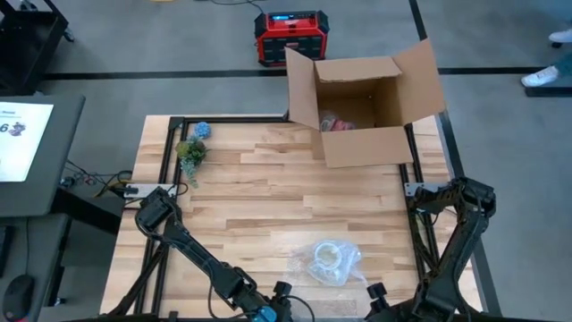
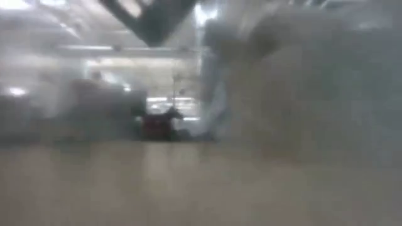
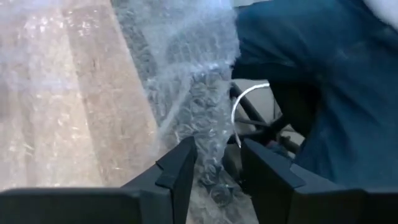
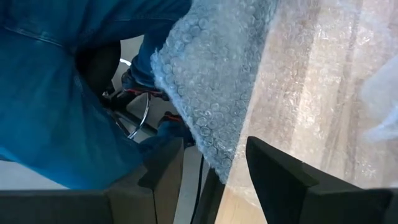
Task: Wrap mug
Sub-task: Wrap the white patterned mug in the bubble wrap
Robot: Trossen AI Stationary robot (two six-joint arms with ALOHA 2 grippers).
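Your mug (image 1: pixel 327 259) sits near the table's (image 1: pixel 268 197) front edge, fragile on soft, slippery bubble wrap (image 1: pixel 344 268); left gripper (image 3: pixel 214 180) and right gripper (image 4: pixel 211 171) are half-open astride the wrap's overhanging edge, so pinch there.

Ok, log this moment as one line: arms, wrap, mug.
left gripper: open around bubble wrap edge | right gripper: open around same edge | mug: on wrap, table front | unwrapped

Grey floor (image 1: pixel 179 54), dark tape lines; red-black box (image 1: pixel 288 36), possibly power unit; monitor (image 1: pixel 22 139) beside table.
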